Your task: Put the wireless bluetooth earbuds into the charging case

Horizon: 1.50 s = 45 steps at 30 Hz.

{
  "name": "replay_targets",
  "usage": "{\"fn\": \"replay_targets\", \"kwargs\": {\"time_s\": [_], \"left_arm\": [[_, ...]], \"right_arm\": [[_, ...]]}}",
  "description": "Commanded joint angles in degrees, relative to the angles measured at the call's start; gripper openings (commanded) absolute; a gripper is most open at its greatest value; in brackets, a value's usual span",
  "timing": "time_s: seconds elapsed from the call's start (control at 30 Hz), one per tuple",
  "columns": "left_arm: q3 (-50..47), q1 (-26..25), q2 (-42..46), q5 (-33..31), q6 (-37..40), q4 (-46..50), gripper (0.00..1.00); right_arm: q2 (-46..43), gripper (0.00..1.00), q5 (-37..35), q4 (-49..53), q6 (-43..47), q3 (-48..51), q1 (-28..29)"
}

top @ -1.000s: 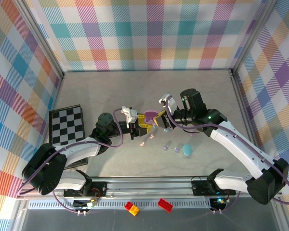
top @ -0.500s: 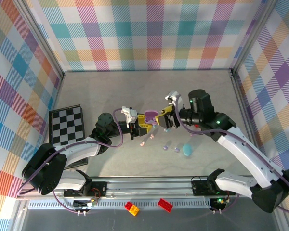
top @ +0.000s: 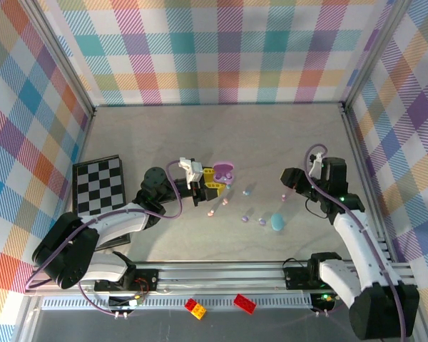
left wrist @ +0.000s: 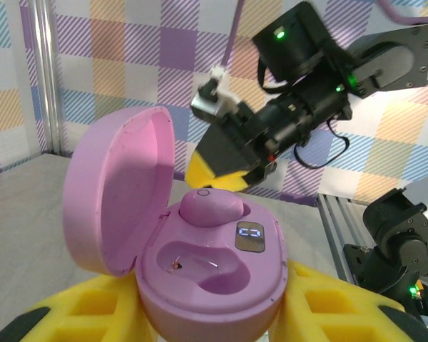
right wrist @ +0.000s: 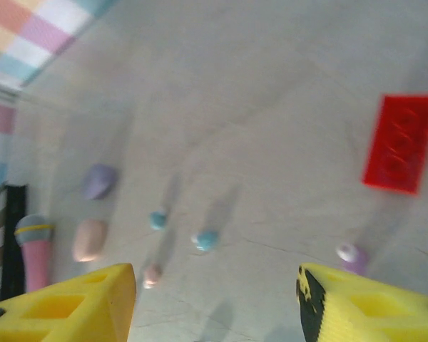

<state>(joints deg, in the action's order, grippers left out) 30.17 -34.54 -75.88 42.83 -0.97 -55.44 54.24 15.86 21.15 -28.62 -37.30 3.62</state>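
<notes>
Pink case (left wrist: 212, 288) display (left wrist: 250, 232) shows illegible digits.

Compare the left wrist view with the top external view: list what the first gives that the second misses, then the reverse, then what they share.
Left wrist: the inside of the lavender charging case, with one matching earbud seated in the far socket, the near socket empty, and a small lit display.
Top external: the checkerboard, a teal case and loose earbuds on the table, and two toy bricks on the front rail.
Both: the open case clamped in the left gripper, with the right arm across from it.
</notes>
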Motion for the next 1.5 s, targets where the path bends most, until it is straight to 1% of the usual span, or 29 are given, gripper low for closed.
{"fn": "replay_targets", "kwargs": {"time_s": [0.0,0.13,0.23,0.37,0.53,0.67,0.8,0.97,1.1,1.27,1.47], "left_arm": [[0.74,0.62,2.45,0.61,2.59,0.69,0.37],[0.68,0.62,3.45,0.55,3.32,2.21,0.37],[0.59,0.62,3.72,0.82,3.52,2.6,0.37],[0.67,0.62,3.64,0.77,3.67,2.44,0.37],[0.85,0.62,3.37,0.98,3.49,2.49,0.37],[0.94,0.62,3.36,1.13,3.18,2.52,0.37],[1.2,0.58,3.5,1.19,3.26,3.48,0.37],[1.38,0.62,3.29,1.29,3.26,3.34,0.37],[1.29,0.75,3.19,1.29,3.26,3.3,0.37],[1.29,0.66,2.67,1.31,3.09,2.81,0.37],[0.96,0.62,2.84,1.28,2.91,2.64,0.37]], "right_arm": [[6.04,0.61,-1.96,0.94,-1.56,0.68,-0.29],[13.59,0.59,-1.18,-0.92,-0.91,0.7,-0.28],[17.46,0.6,-0.11,-2.51,0.8,1.28,-0.3],[22.25,0.6,1.21,-3.81,0.89,1.5,-0.19],[24.96,0.57,2.97,-6.08,0.91,1.54,-0.1],[27.37,0.57,6.32,-7.24,1.83,0.71,-0.06],[27.93,0.57,6.8,-6.71,2.78,-0.68,1.32],[27.57,0.55,8.66,-7.19,2.19,-1.37,1.74],[26.86,0.55,6.29,-7.5,2.88,-1.36,1.81],[29.39,0.55,-0.4,-3.96,6.47,-4.34,1.75],[31.19,0.55,-0.74,-3.99,7.79,-7.09,1.74]]}}
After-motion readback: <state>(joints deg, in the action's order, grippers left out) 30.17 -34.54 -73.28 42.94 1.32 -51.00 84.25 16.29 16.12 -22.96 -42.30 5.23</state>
